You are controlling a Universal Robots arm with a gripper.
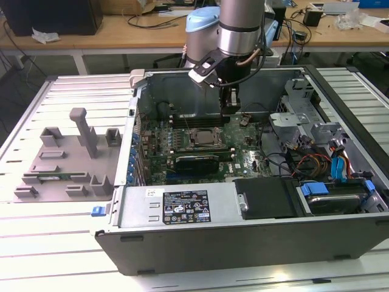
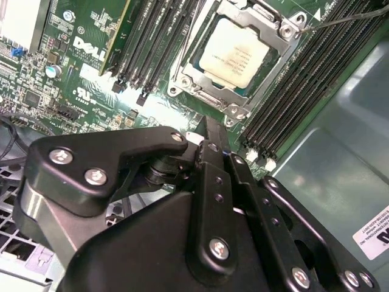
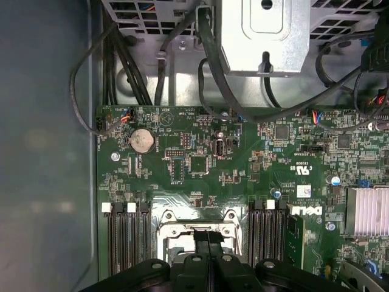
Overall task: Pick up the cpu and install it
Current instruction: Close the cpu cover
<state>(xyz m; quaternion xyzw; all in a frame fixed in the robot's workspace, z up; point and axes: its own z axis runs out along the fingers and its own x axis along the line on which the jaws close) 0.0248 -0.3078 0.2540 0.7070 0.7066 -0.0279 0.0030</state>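
The cpu (image 1: 203,137) lies flat in the socket on the green motherboard (image 1: 243,152) inside the open computer case. In the second wrist view the cpu (image 2: 238,53) shows its silver top inside the metal socket frame (image 2: 209,97). My gripper (image 1: 230,104) hangs above the board, just to the right of the socket in the exterior view and clear of the chip. Its black fingers (image 2: 209,143) are pressed together with nothing between them. In the first wrist view the gripper (image 3: 208,235) points at the socket frame (image 3: 167,220).
Grey plastic fixture blocks (image 1: 67,158) stand on the slatted table at the exterior view's left. The case walls (image 1: 137,109), power supply (image 1: 182,207), drive cage (image 1: 304,118) and cable bundle (image 1: 316,164) ring the board. Memory slots (image 2: 304,91) flank the socket.
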